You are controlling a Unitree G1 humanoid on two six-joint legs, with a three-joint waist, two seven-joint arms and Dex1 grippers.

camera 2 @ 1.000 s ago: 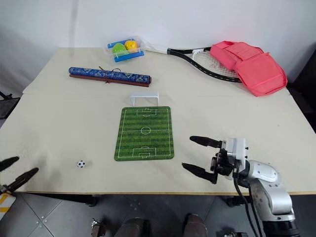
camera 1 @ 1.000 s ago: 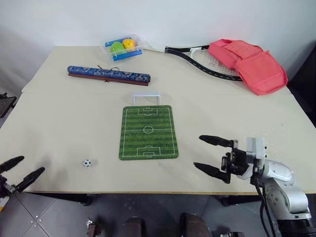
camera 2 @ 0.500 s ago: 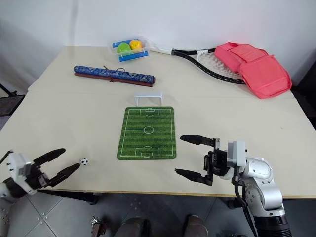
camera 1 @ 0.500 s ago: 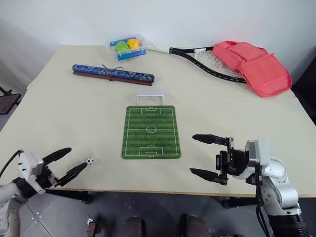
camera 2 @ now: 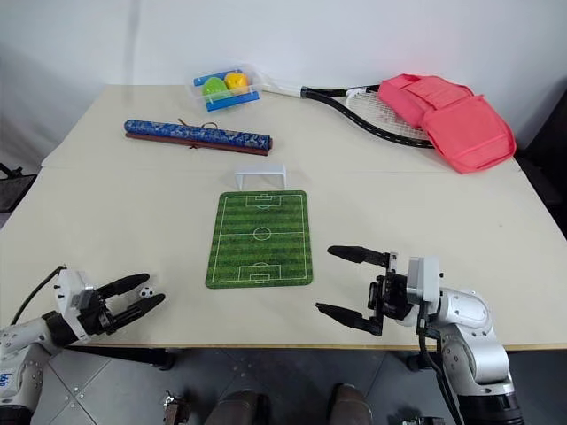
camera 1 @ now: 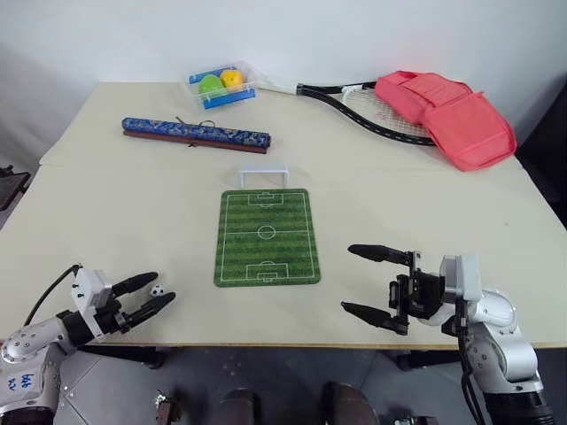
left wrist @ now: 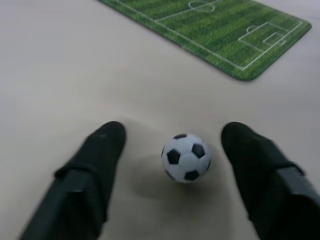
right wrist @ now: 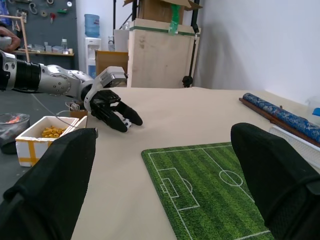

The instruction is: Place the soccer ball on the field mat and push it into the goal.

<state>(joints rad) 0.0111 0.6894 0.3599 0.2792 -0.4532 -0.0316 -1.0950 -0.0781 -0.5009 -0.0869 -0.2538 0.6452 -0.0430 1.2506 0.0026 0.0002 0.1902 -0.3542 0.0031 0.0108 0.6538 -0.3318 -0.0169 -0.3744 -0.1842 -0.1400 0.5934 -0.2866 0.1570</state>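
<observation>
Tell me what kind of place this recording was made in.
Probably a workshop or lab with a staged test table. Behind the beige table the right wrist view shows a wall rack of tools, stacked cardboard boxes and a water dispenser. The table holds sports props such as a tennis racket.

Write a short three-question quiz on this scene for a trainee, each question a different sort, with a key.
1. True or false: the soccer ball lies on the field mat.
2. Multiple choice: the goal stands A) at the mat's far end, B) at the mat's near end, C) inside the clear tray.
3. Fill in: the ball sits between the fingers of the ___ gripper.

Key:
1. False. It rests on the bare table, to the left of the mat.
2. A.
3. Left. In the left wrist view the fingers flank the ball with gaps on both sides, not touching it. The right gripper hangs open near the table's front edge.
</observation>
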